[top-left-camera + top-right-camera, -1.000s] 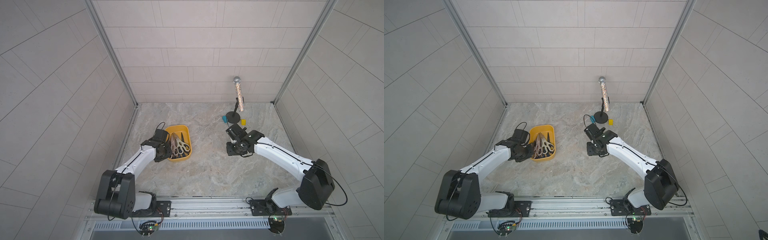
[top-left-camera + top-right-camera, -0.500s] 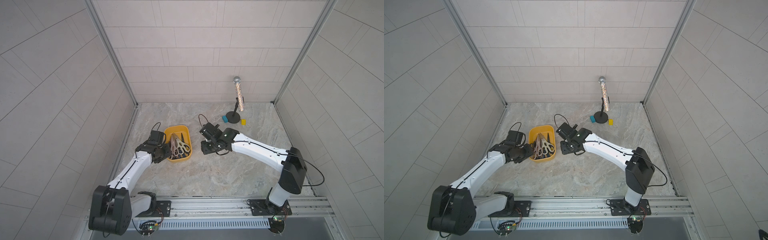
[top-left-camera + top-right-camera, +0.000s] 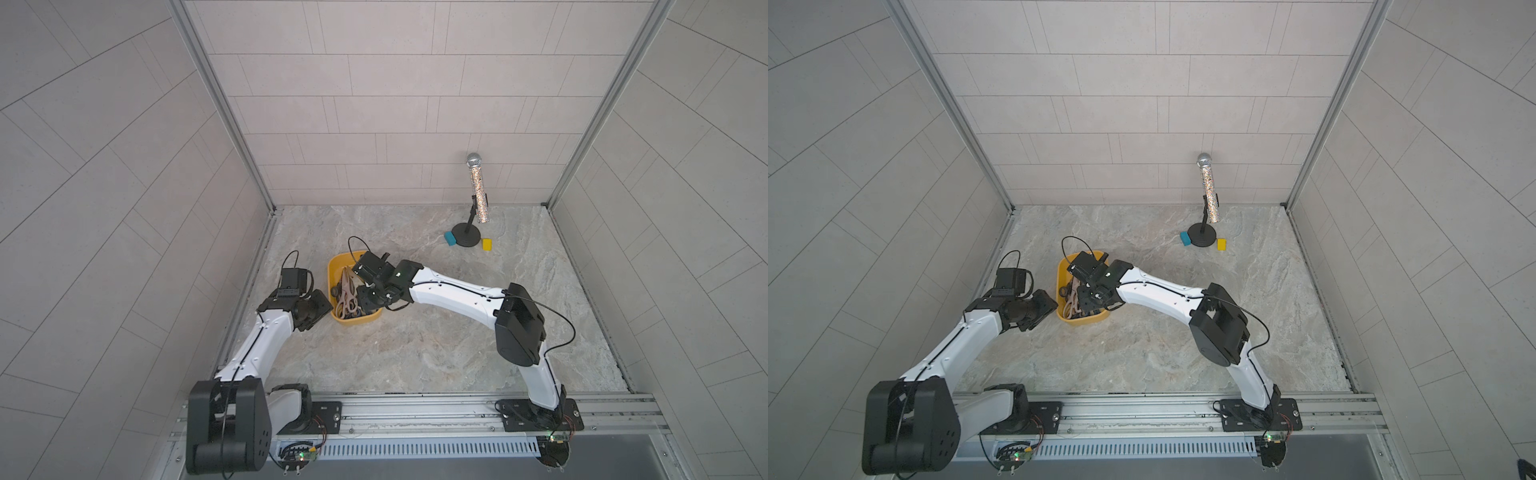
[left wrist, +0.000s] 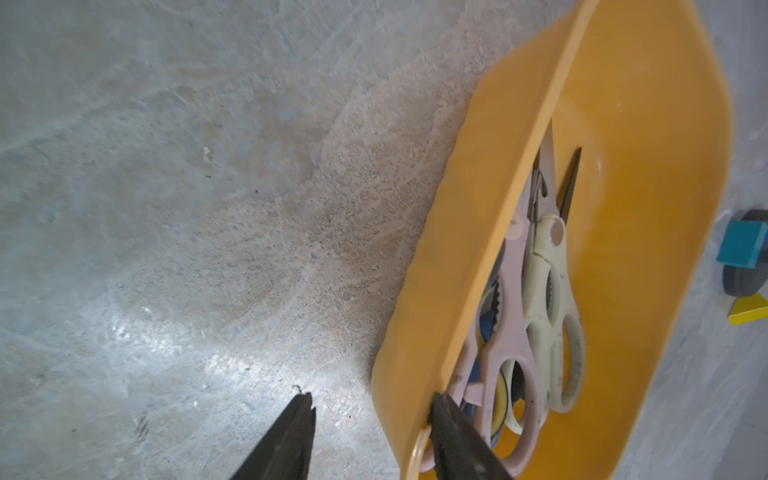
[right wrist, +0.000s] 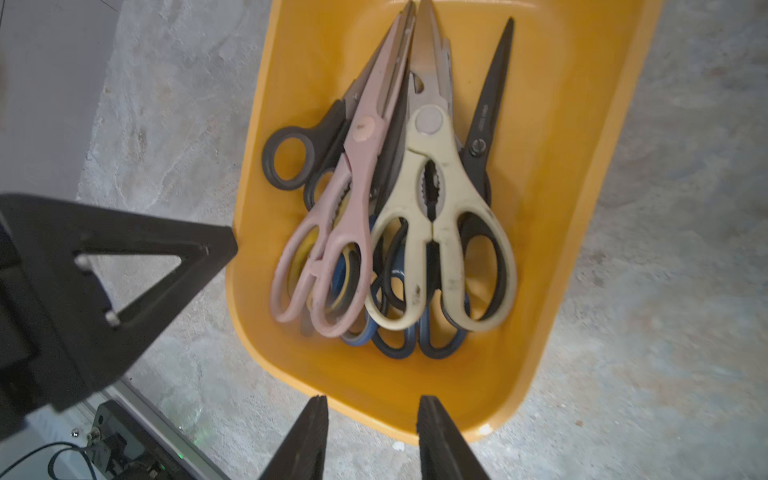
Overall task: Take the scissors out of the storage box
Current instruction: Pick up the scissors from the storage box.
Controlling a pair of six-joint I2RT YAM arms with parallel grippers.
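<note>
Your scissors (image 5: 419,195) all lie piled in the box (image 5: 577,178), handles toward the right gripper (image 5: 372,401), with the cream and pink shears (image 5: 361,174) on top. That gripper hangs over the box's end wall, fingers spread, pinching nothing. Your left gripper (image 4: 371,401) is spread too, straddling the box's side wall near a corner. One finger is over the table (image 4: 166,208). The other is at the rim and seems to touch it, though the angle leaves that unsure. The box rests on the table between both arms.
</note>
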